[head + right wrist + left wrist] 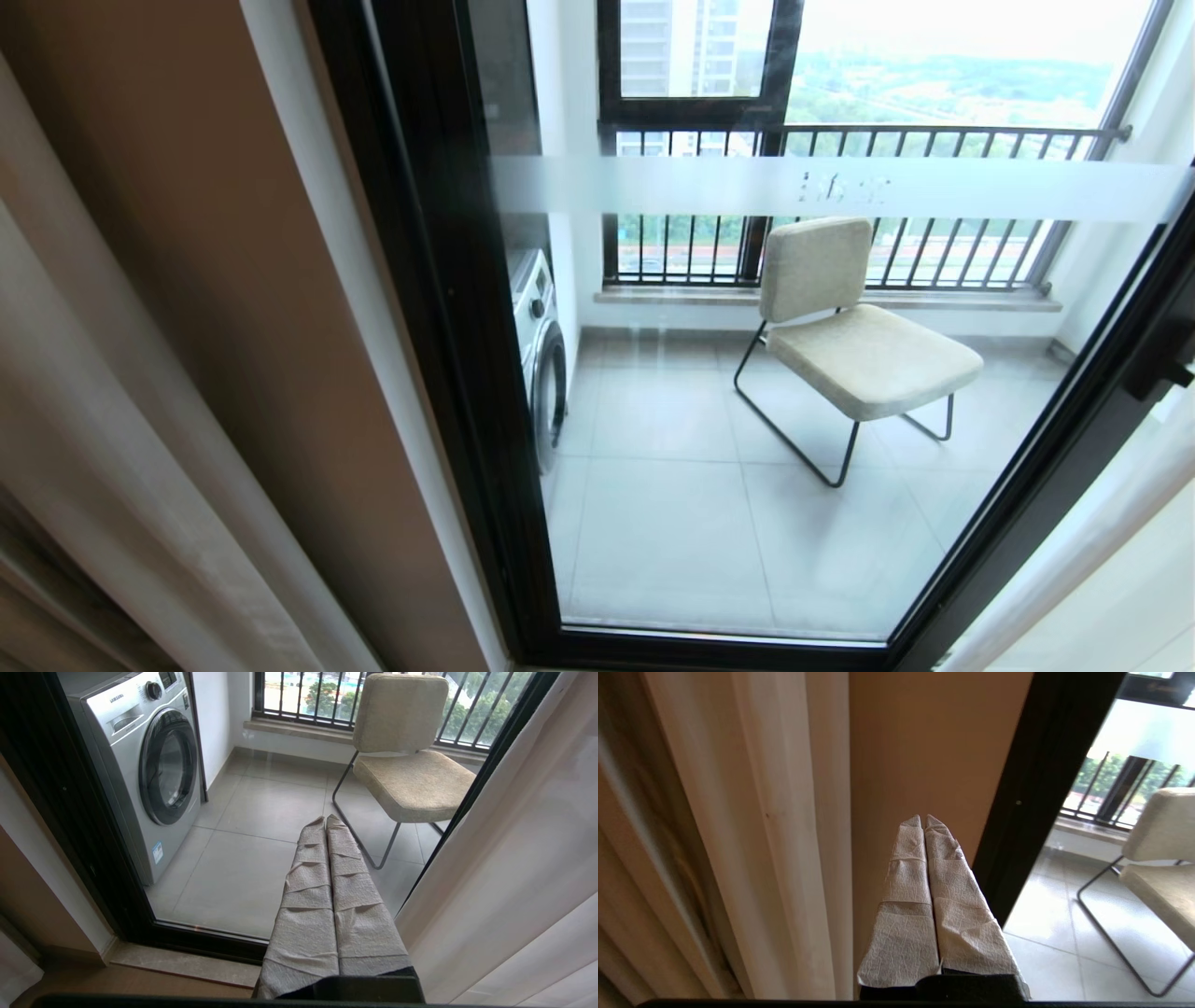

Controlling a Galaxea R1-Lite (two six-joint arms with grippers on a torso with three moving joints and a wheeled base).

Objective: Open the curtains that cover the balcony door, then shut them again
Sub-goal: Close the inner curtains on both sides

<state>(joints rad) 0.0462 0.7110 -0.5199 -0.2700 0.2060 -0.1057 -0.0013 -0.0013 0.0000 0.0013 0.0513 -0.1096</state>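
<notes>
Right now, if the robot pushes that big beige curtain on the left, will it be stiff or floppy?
Probably floppy: the beige curtain hangs in long soft folds, so it should bend and bunch up, not move as a board. It looks thick, so likely fairly heavy. The left gripper, wrapped in crinkly cloth with its jaws shut, may slide along the fabric rather than catch it.

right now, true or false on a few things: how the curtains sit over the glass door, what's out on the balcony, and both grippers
1. The beige-grey and white sheer curtains cover the black-framed glass balcony door. False: they hang bunched at its sides, glass uncovered.
2. A cream cushioned chair with thin black metal legs stands on the balcony. True.
3. The left gripper holds a curtain fold. False: shut on nothing, before the tan wall.
4. A silver front-loading washing machine stands on the balcony. True.
5. The right gripper is open. False: shut.
</notes>
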